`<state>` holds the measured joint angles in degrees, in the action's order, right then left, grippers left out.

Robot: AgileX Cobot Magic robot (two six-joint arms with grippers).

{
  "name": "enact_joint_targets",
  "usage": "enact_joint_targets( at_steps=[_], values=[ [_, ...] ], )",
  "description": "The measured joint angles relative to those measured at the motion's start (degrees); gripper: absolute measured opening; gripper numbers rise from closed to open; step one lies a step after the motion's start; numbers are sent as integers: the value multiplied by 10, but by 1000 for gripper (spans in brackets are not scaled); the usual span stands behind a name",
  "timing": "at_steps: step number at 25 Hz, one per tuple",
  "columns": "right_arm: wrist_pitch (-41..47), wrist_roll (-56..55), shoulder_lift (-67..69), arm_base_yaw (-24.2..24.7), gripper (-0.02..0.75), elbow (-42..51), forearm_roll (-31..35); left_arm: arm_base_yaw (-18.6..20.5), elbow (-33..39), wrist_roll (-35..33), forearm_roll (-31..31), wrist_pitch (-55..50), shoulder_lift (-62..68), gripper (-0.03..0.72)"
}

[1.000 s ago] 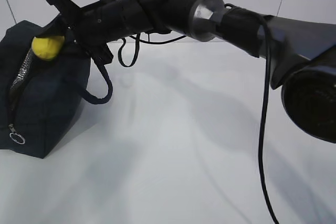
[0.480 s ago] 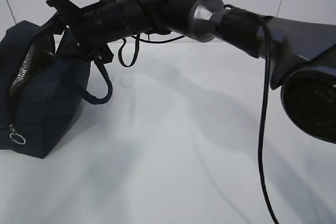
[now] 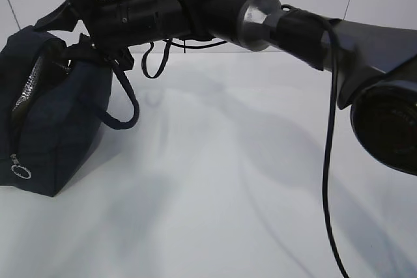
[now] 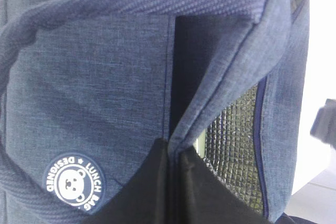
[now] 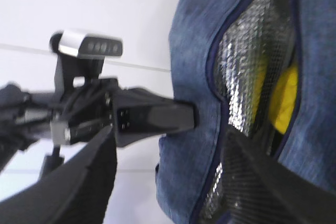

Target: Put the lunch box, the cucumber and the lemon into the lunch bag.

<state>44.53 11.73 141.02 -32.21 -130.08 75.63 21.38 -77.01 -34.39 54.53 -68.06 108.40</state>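
The lemon [image 5: 286, 100] lies inside the soft, floppy bag [image 3: 62, 128]. Left hand [image 4: 173, 153] pinches the bag's rim, its best hold; right hand [image 3: 68, 27] hangs spread above.

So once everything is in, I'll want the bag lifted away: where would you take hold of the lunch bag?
Probably by the padded loop handle hanging down the lunch bag's table-facing side. It droops clear of the fabric wall, so a finger could likely slip through from the open table side, on the right in the exterior view. The left gripper is pinching the mouth's edge, so avoid that rim.
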Motion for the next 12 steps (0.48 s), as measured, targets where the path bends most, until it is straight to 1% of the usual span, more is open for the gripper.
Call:
enact_joint_targets(
  at_steps=[5, 7, 10, 12],
  values=[
    [36, 42, 0, 1, 468, 0, 1, 0, 0, 0, 0, 0, 0, -10],
    [44, 46, -4, 1, 468, 0, -13, 0, 0, 0, 0, 0, 0, -10],
    [60, 33, -16, 1, 468, 0, -79, 0, 0, 0, -1, 0, 0, -10],
    [72, 8, -33, 1, 468, -1, -141, 0, 0, 0, -1, 0, 0, -10]
  ],
)
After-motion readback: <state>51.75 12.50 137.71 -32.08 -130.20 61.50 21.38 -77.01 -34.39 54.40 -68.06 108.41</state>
